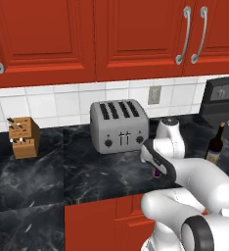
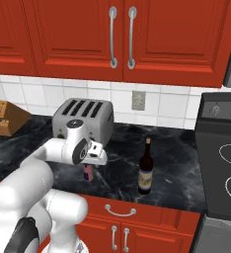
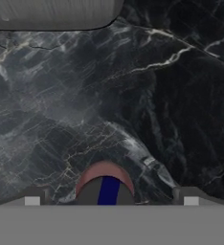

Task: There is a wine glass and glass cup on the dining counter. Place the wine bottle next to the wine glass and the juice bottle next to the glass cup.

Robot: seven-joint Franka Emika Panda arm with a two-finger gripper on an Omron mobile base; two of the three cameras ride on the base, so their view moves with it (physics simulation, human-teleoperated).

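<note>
Black marble surface (image 3: 147,86) lies under our fingers (image 3: 111,201), spread wide with the juice bottle (image 3: 105,184) between them, ungrasped; light and probably slick, so we'd grip its body below the cap.

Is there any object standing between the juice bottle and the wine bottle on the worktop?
No. In the right base view, only bare black marble worktop lies between the juice bottle and the wine bottle.
</note>
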